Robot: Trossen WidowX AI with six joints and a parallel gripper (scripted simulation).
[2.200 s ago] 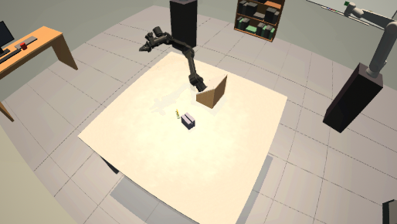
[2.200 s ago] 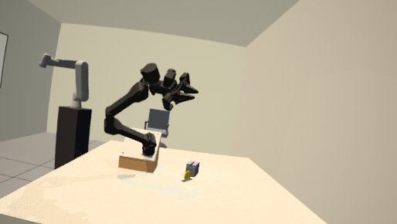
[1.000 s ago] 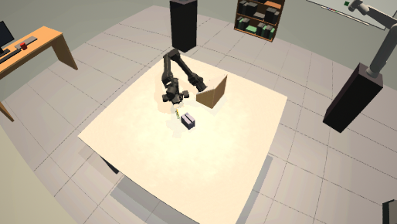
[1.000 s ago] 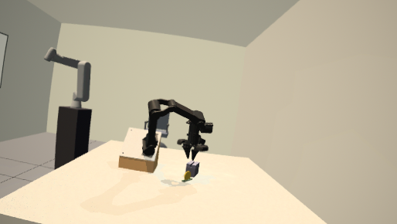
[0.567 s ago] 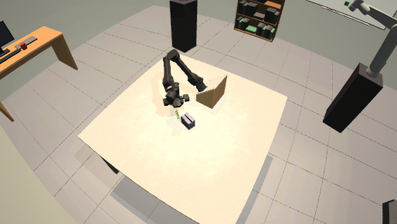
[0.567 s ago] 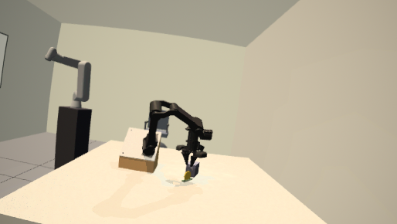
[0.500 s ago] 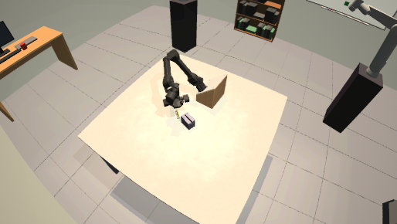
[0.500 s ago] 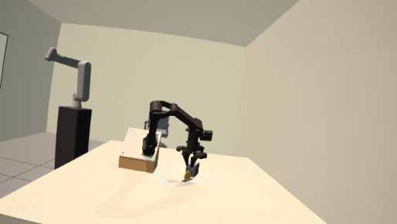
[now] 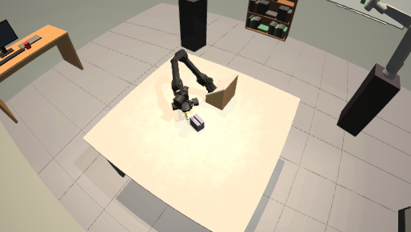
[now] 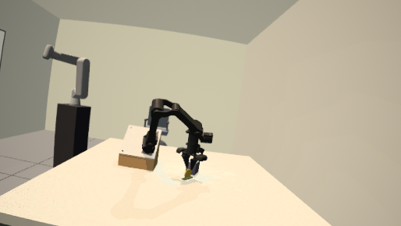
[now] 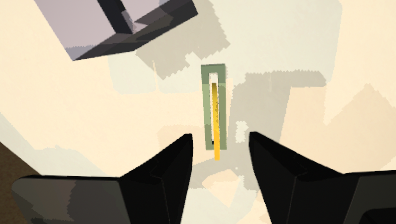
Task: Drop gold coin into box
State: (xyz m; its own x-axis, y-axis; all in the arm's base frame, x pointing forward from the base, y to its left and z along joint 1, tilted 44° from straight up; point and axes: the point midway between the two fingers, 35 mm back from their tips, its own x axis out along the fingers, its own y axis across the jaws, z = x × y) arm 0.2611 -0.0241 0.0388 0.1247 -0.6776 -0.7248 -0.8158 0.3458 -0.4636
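The claw (image 11: 220, 150) hangs point-down over the desk (image 9: 224, 168), its two dark fingers partly spread with a clear gap between them, and it has hold of nothing. In the wrist view the gold coin (image 11: 215, 120) stands on edge in its green holder (image 11: 206, 107), seen as a thin yellow strip that runs lengthwise toward the gap; its near end reaches between the fingertips, yet pale desk shows on both sides of it, so neither finger touches it. From the side view the claw (image 10: 192, 159) sits just above the coin (image 10: 188, 172), which rests upright in the holder (image 10: 187, 178) on the desk. The grey box (image 11: 107, 30) lies close by, up and to the left in the wrist view, its dark slot visible in the lid; from above, the box (image 9: 197, 122) is just beside the coin (image 9: 186, 116), the two apart.
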